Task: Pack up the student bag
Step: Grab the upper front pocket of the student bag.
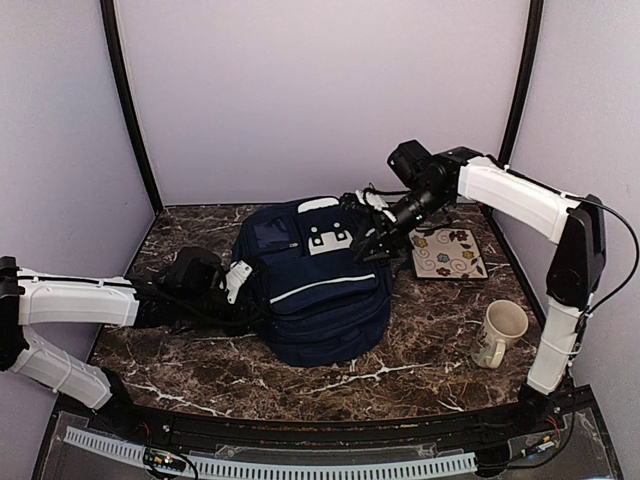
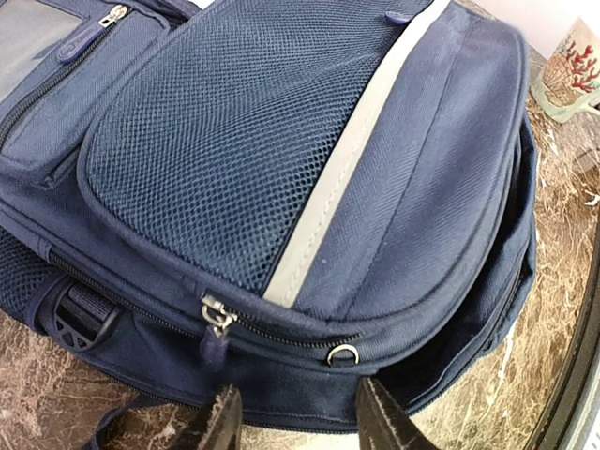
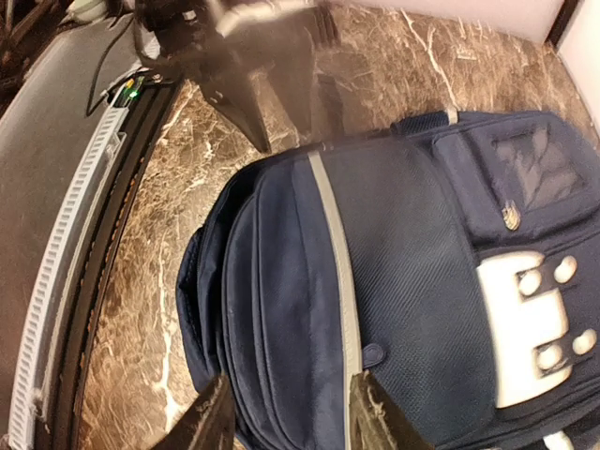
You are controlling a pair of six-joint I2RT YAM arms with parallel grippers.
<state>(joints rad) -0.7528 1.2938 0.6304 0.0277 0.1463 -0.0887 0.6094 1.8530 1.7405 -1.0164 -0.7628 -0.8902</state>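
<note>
The student bag (image 1: pixel 320 300), navy with a pale stripe and white patches, lies flat in the middle of the marble table. My left gripper (image 1: pixel 243 288) is at the bag's left side. In the left wrist view it (image 2: pixel 300 424) is open, its fingers straddling the bag's (image 2: pixel 281 141) lower seam below a zip pull (image 2: pixel 217 319) and a small metal ring (image 2: pixel 343 354). My right gripper (image 1: pixel 363 245) hovers over the bag's far right corner. In the right wrist view it (image 3: pixel 292 427) stands open above the bag (image 3: pixel 422 281) with nothing held.
A cream mug (image 1: pixel 498 333) stands at the right front, and also shows in the left wrist view as the mug (image 2: pixel 572 70). A floral tile (image 1: pixel 447 252) lies to the right of the bag. Walls close off three sides; a cable rail (image 1: pixel 300 465) runs along the near edge.
</note>
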